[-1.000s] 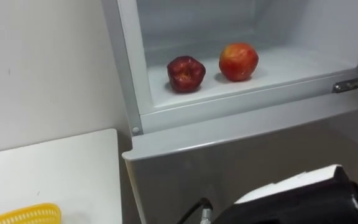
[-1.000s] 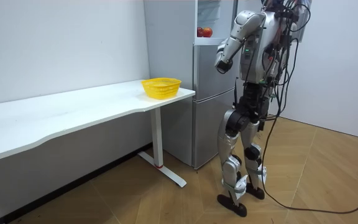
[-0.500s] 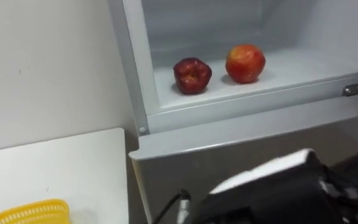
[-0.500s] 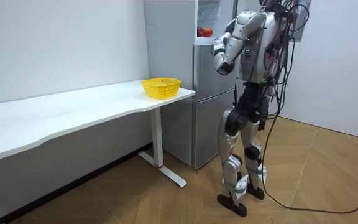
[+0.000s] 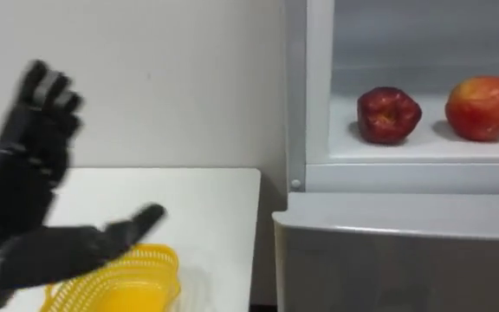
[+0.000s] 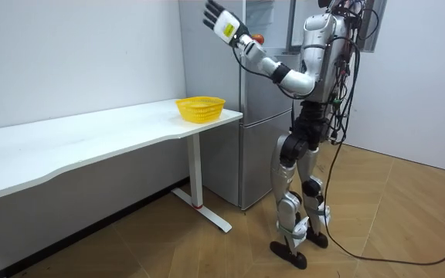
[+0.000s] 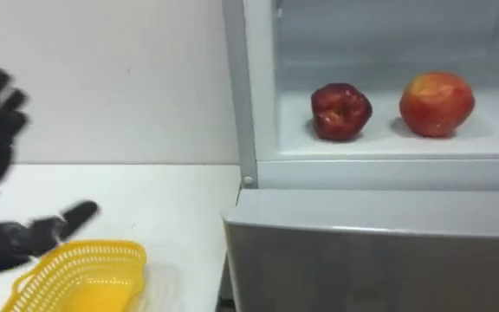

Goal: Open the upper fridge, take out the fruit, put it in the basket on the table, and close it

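Room view shows left robot hand (image 6: 222, 25) raised, apparently open.

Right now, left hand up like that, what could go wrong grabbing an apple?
1. The left hand is raised and open over the table; swinging across to the shelf, it could clip the fridge frame.
2. The dark apple and the red apple sit near each other near the shelf's front; fingers closing on one may nudge the other off.
3. The basket sits below the hand; a dropped arm could knock it.
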Motion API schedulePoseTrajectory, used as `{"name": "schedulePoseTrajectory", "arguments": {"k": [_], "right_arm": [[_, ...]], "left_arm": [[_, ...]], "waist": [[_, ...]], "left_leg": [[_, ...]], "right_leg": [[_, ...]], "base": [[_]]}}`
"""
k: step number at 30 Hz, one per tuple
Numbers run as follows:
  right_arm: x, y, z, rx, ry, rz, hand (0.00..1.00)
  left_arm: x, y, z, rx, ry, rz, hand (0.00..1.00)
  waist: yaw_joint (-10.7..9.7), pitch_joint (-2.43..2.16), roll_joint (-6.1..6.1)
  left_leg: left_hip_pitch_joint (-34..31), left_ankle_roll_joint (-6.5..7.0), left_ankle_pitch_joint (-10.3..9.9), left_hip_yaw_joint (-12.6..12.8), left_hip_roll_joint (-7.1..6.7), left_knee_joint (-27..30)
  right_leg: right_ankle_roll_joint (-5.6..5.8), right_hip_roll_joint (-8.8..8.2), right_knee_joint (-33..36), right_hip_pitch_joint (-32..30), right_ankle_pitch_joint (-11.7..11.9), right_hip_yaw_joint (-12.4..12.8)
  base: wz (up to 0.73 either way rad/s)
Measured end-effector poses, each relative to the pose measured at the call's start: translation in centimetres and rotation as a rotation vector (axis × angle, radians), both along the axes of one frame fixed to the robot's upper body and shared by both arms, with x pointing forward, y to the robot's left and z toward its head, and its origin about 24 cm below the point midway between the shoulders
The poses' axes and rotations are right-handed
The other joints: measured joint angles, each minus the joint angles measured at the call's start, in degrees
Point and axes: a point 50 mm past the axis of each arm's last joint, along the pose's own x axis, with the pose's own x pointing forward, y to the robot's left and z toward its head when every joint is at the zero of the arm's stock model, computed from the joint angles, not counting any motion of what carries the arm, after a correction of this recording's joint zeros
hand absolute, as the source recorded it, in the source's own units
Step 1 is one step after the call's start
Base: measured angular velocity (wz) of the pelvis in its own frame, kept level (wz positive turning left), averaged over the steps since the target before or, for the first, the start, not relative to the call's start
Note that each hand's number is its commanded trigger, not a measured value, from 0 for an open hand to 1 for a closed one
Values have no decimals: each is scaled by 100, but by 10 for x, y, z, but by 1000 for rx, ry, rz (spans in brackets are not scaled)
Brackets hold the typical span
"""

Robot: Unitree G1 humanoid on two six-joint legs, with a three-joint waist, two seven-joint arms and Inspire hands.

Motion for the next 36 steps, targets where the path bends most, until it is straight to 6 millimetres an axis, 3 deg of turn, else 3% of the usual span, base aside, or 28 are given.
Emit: {"name": "schedulePoseTrajectory", "arguments": {"k": [4, 7, 10, 12, 13, 16, 18, 22, 28, 33, 34, 36], "right_arm": [[-15, 0, 1, -16, -2, -50, 0], [-25, 1, 2, -21, 5, -58, 0], [-22, -2, 3, -31, -5, -63, 0], [-18, -2, 3, -31, -19, -58, 0], [-14, -1, 3, -26, -29, -57, 0], [-5, -2, 4, -26, -59, -64, 0], [7, -5, 6, -36, -100, -90, 0], [32, -8, 12, -51, -232, -123, 0], [60, -5, 23, -56, -410, -158, 0], [91, -1, 42, -78, -584, -127, 0], [103, -1, 51, -104, -647, -109, 0], [106, -2, 58, -131, -694, -116, 0]], "left_arm": [[-28, 32, 0, -77, -66, 311, 0], [-46, 63, -14, -182, -58, 562, 0], [-56, 89, -58, -313, 87, 762, 0], [-68, 97, -109, -408, 291, 889, 0], [-75, 97, -134, -454, 391, 933, 0], [-86, 90, -184, -522, 605, 995, 0], [-98, 71, -231, -559, 837, 992, 0], [-122, 42, -283, -573, 1150, 934, 0], [-175, 11, -331, -532, 1570, 786, 0], [-196, -5, -344, -526, 1755, 634, 0], [-193, -6, -345, -524, 1761, 595, 0], [-191, -10, -347, -514, 1781, 535, 0]], "waist": [[120, -22, 72], [232, 9, 130], [228, 14, 159], [199, 22, 150], [186, 31, 107], [136, 37, -26], [79, 34, -85], [60, 28, -182], [-85, 26, -152], [-234, 37, -146], [-251, 67, -134], [-254, 121, -144]], "left_leg": [[131, 5, -1, -118, -21, -65], [195, 6, 0, -155, -34, -95], [197, 16, 6, -256, -94, -113], [181, 16, 7, -256, -124, -81], [146, 8, 11, -256, -136, -83], [89, -9, 26, -287, -212, -81], [80, -17, 36, -311, -211, -74], [96, -18, 35, -259, -194, -76], [105, -1, 22, -188, -181, -128], [72, 2, 20, -117, -146, -130], [49, 2, 20, -78, -119, -126], [40, 1, 21, -8, -108, -127]], "right_leg": [[9, -34, 11, 123, -6, -225], [34, -51, 17, 175, -23, -341], [37, -86, 19, 227, -70, -381], [19, -111, 9, 220, -124, -378], [6, -120, 1, 217, -155, -387], [-17, -151, -90, 220, -244, -410], [-25, -144, -89, 215, -239, -440], [-35, -133, -88, 218, -230, -400], [-23, -140, -88, 185, -209, -377], [-22, -146, -73, 129, -208, -351], [-25, -139, -73, 125, -190, -325], [-28, -132, -71, 98, -176, -279]], "base": [[13], [4], [11], [0], [0], [6], [6], [-4], [-3], [-5], [-15], [-15]]}}
